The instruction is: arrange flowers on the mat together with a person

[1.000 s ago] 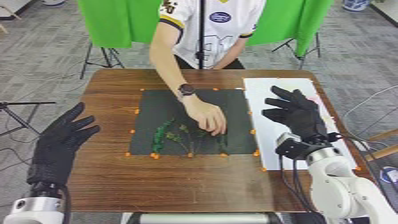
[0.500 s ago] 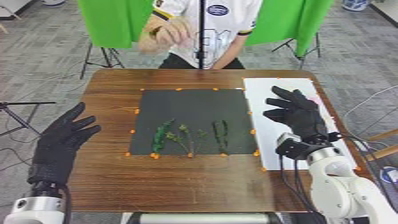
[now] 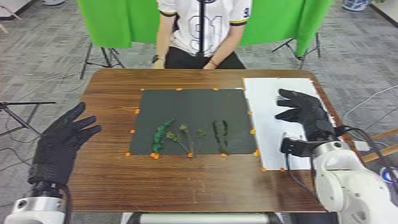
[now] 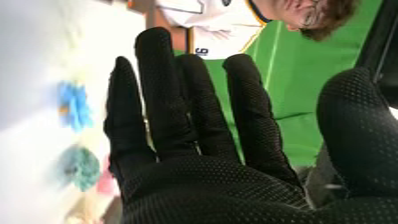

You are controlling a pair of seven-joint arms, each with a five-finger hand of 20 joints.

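Green stems (image 3: pixel 161 137) lie spaced on the black mat (image 3: pixel 194 107), probably awaiting blooms; flanking it, the robot's left hand (image 3: pixel 59 145) and right hand (image 3: pixel 308 114) hang relaxed, empty.

The place is looking like a robotics lab. In the head view, a green cloth (image 3: pixel 120 30) is hanging like a backdrop across the top of the frame, with black tripod legs (image 3: pixel 106 58) standing below it. Another black stand (image 3: pixel 18 104) is splaying its legs at the left edge. Grey carpet-like flooring (image 3: pixel 44 60) is running all round, cables (image 3: pixel 383 118) are trailing at the right edge, and 2 white robot arms (image 3: pixel 355 187) are coming in from the bottom.
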